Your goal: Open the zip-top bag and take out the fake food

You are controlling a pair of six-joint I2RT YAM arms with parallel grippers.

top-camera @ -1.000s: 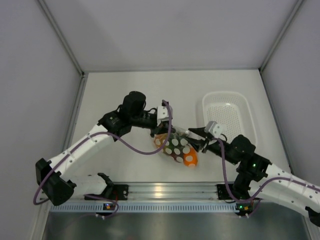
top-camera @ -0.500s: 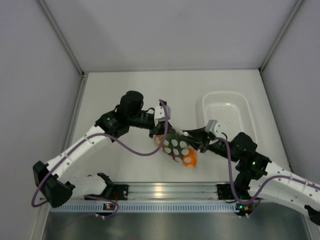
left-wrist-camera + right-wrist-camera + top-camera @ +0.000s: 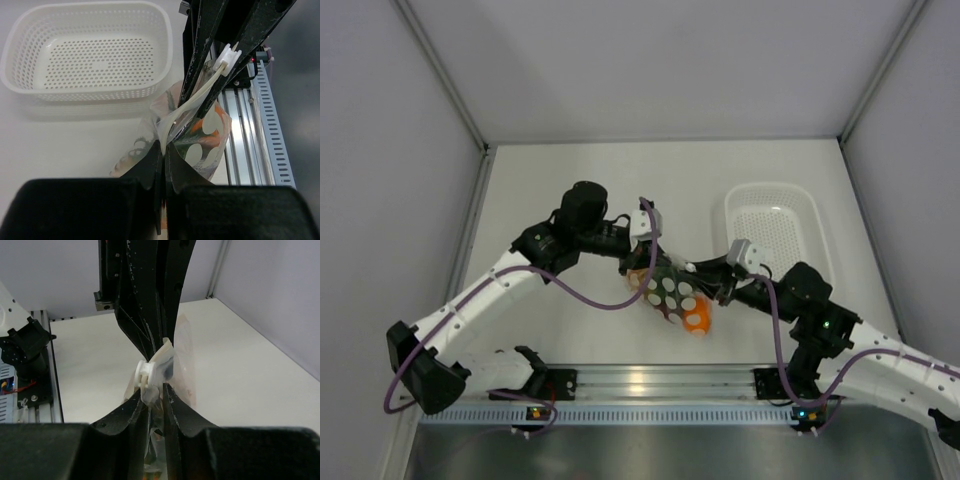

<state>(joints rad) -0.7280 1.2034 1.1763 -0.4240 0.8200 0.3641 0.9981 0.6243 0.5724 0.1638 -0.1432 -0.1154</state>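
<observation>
White table; bag in left tool

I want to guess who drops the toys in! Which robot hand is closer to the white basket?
Right. The right gripper pinches the zip-top bag on the side facing the basket; the left gripper pinches the bag's other side, farther away.

**A robot test booth in a lab**

Plain grey panel walls box in a white table. Two robot arms trailing purple cables are bolted to a slotted metal rail along its near edge.
</observation>
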